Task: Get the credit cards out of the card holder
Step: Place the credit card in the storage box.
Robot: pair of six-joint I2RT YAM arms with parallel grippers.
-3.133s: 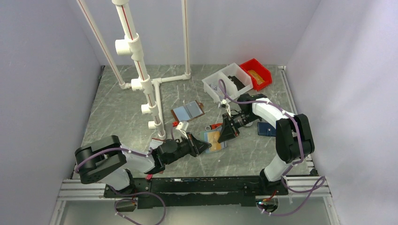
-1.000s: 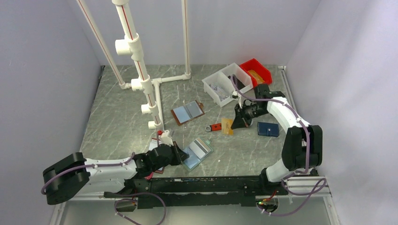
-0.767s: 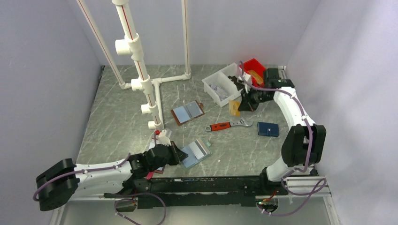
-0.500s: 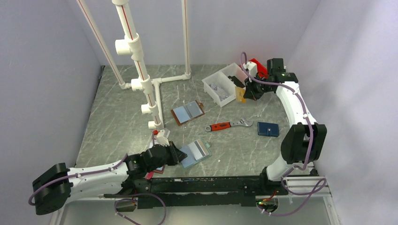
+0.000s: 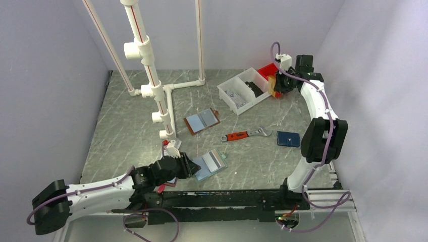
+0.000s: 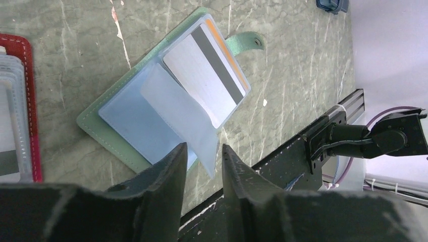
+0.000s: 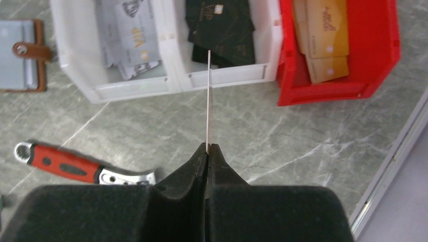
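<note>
Card holder (image 5: 211, 164) lies open and flat on the table (image 5: 126, 131), close to the near edge, right in front of the left gripper (image 5: 191, 167). It has a mint border, and the strap tab (image 6: 246, 40) sticks out on the far side.

One striped card (image 6: 207, 70) sits in the far panel: silver face, dark stripe, orange strip along one long edge. No print readable on it.

A clear sleeve (image 6: 176, 108) runs from the near panel back toward the fingers, with its corner in the gap between them. Left jaws are partly apart with nothing clamped; can't tell if a pad touches the sleeve.

Right gripper (image 7: 208, 146) is pinched fully on a tan card (image 5: 272, 83), held above the bins at far right. The wrist view shows that card edge-on as a thin pale line, its far end over the white bin (image 7: 176, 80).

Readable text:
- "VIP" on the silver cards (image 7: 134, 30) in the white bin's left compartment.
- Black cards (image 7: 222, 25) in the right compartment carry a gold mark, too small to read.
- Tan cards (image 7: 323, 35) in the red bin (image 7: 376, 65) have small print, illegible.

Room:
- Bare table between the holder and the red-handled wrench (image 5: 245, 134).
- Maroon-edged folder (image 6: 12, 101) is just beside the holder on its left.
- Frame rail (image 6: 333, 136) runs close along the near side.
- Brown-edged folder (image 5: 202, 120) and dark blue wallet (image 5: 288, 138) are well apart from the holder.
- Red bin sits near the table's right edge.
</note>
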